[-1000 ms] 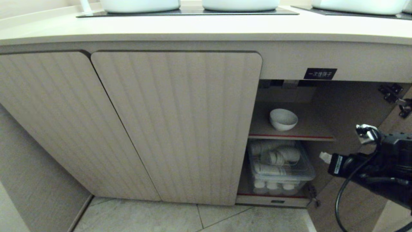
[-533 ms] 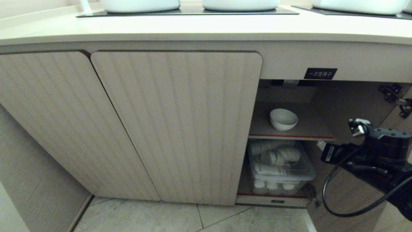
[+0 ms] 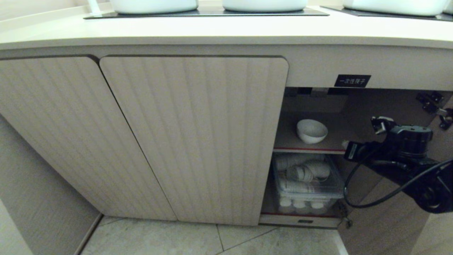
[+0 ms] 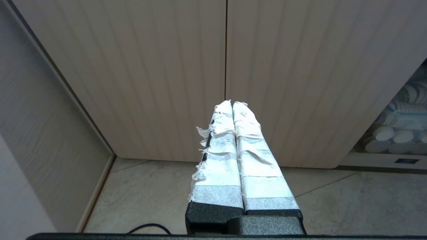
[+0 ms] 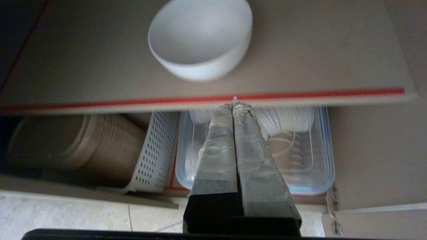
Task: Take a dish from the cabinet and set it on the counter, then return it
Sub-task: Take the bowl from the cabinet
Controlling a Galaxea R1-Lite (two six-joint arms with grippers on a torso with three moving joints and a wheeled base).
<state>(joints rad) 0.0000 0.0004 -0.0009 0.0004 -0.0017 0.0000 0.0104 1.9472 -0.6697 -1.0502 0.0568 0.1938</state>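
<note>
The dish, a small plain white bowl, stands upright on the upper red-edged shelf of the open cabinet. My right gripper is shut and empty, its taped tip at the shelf's front edge, just right of the dish and apart from it. In the right wrist view the dish sits beyond the shut gripper, whose tip meets the red shelf edge. The cream counter runs above. My left gripper is shut and empty, low above the floor, facing the closed doors.
A clear lidded box of disposable cups fills the lower shelf, next to a perforated white basket. The open door and its hinges flank my right arm. White pots stand on the black cooktop.
My right arm has moved left and in toward the cabinet, at the same height, to the upper shelf's front edge. The dish has not moved.
</note>
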